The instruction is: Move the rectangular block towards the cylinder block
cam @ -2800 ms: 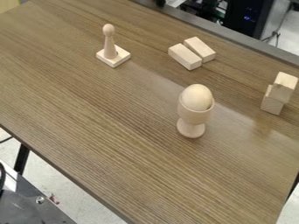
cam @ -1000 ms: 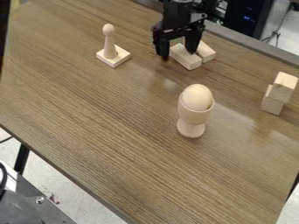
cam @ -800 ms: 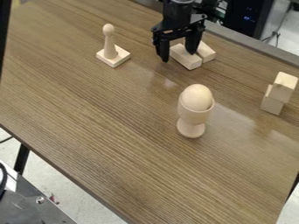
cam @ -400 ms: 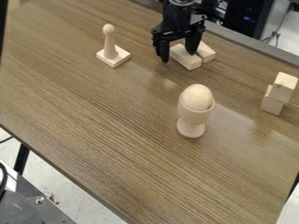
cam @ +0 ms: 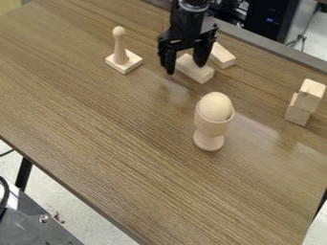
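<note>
Black two-finger gripper: fingers stood apart.
Pale rectangular wooden block: lay partly behind one finger, partly between both.
Pale round wooden post on square base: stood upright, apart from the fingers.

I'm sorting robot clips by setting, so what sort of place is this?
Probably a robotics lab or workshop: a black robot gripper hangs over a wood-grain table set with plain wooden blocks, and dark electronic equipment stands behind it.
</note>
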{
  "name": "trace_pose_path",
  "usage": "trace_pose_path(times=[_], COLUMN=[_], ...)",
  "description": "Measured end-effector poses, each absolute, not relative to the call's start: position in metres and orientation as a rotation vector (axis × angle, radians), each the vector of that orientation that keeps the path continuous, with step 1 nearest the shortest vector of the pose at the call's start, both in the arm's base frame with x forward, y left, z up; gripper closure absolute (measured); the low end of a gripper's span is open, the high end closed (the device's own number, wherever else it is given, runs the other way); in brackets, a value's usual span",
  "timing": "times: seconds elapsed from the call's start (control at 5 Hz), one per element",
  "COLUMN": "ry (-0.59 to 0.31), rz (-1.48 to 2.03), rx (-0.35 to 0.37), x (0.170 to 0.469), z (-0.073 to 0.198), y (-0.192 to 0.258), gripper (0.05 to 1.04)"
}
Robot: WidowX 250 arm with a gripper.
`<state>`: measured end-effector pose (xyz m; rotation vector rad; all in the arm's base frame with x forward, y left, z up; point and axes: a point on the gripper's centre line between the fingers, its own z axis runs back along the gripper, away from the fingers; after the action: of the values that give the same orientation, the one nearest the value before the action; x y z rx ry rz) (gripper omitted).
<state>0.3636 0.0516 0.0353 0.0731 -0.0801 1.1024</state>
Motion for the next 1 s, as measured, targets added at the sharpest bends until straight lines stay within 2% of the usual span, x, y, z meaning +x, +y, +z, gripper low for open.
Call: trace_pose_path(times=[0.6,1.0], ry=[-0.024,-0.053], rz=[1.096,1.084], rx=[0.104,0.079], x=[0.307,0.318], z=[0.036,0.043], y=[0.046,0.046], gripper=[0.083,0.083])
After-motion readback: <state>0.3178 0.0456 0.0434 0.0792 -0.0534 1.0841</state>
